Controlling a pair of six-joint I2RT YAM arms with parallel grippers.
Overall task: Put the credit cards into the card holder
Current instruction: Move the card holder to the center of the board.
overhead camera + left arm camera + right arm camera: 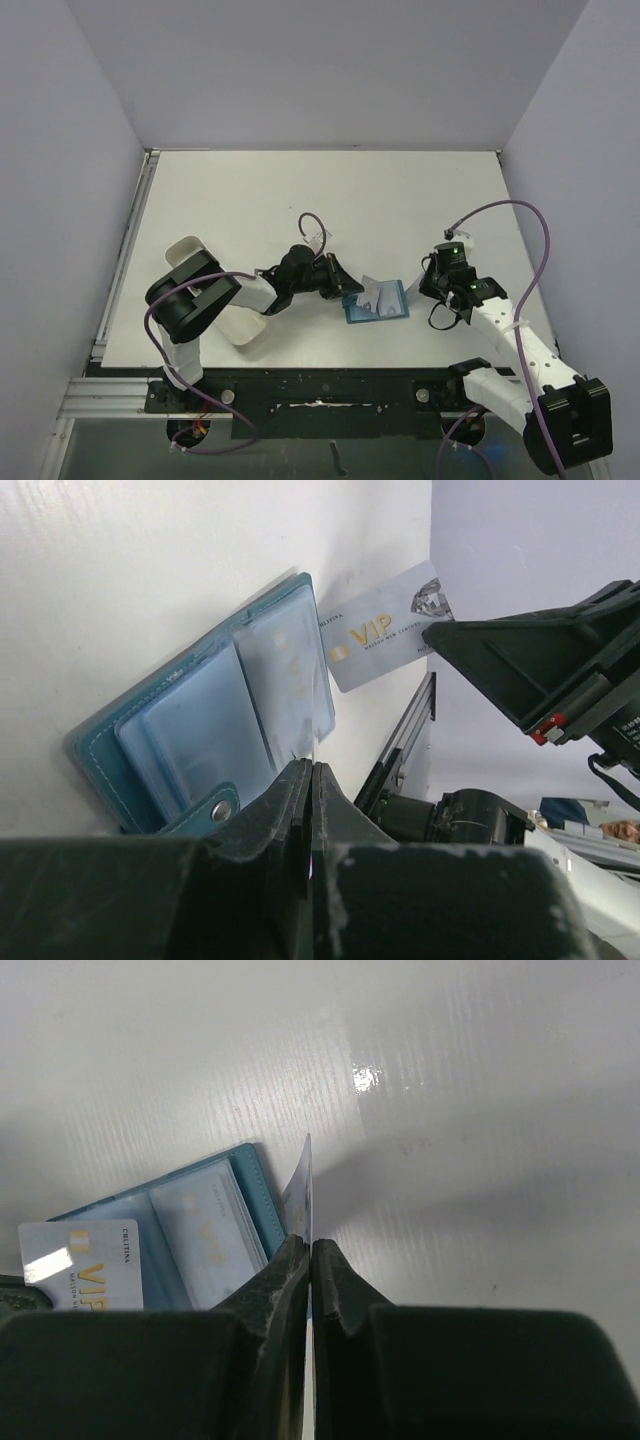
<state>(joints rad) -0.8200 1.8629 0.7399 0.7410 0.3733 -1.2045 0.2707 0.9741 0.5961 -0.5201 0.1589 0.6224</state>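
The card holder [378,305] lies open on the white table, teal with clear sleeves [190,730] [215,1222]. One sleeve has a pale card [285,670] in it. My left gripper [350,290] [312,767] is at the holder's left edge, shut on a credit card that shows only as a thin edge in its own view. That card shows as a VIP card [85,1265] in the right wrist view. My right gripper [420,287] [308,1243] is at the holder's right edge, shut on another credit card [304,1185], which shows face-on [385,635] in the left wrist view.
A white oblong tray [243,328] sits under the left arm near the table's front edge. A metal rail [125,260] runs along the table's left side. Pale walls close in the back and both sides. Purple cables [530,215] loop over the right arm.
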